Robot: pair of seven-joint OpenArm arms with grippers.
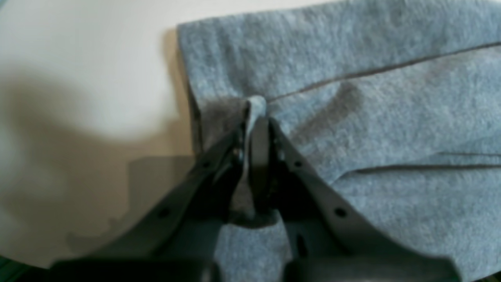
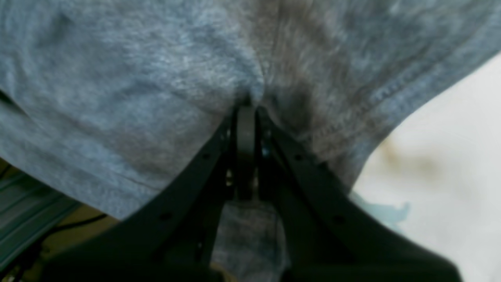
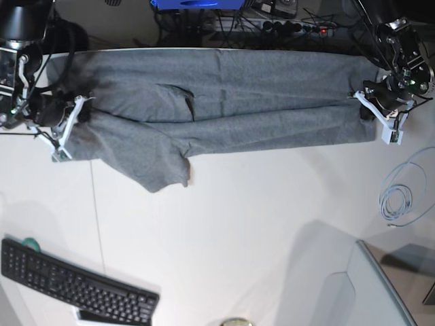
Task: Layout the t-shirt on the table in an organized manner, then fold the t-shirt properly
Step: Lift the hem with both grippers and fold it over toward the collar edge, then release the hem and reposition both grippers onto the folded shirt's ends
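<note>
Grey knit is pinched between my left gripper [image 1: 256, 117]'s black fingers, which are clamped together on a small raised fold of the t-shirt [image 1: 352, 117] close to one of its edges. In that wrist view the cloth runs off to the right in flat overlapping layers with a thin dark seam line across it, and bare white table [image 1: 78, 58] lies to the left of the edge, carrying the gripper's blurred shadow.

My right gripper [image 2: 245, 113] is likewise closed tight on the shirt, its fingers meeting at a pucker in the fabric. A stitched hem runs diagonally just to the right of the pinch, and the white tabletop shows beyond it; at lower left I see past the cloth to something dark and ribbed that I cannot identify.

From the base view, the t-shirt [image 3: 224, 109] is stretched as a long band across the far side of the table [image 3: 238, 238], held at both ends: left gripper [image 3: 370, 102] at the view's right, right gripper [image 3: 75, 115] at the view's left. It looks folded lengthwise, and one sleeve hangs out toward the near side left of centre.

Well apart from the shirt, a black keyboard [image 3: 75, 285] sits at the near left corner, and a coiled pale cable [image 3: 401, 197] lies at the right.
</note>
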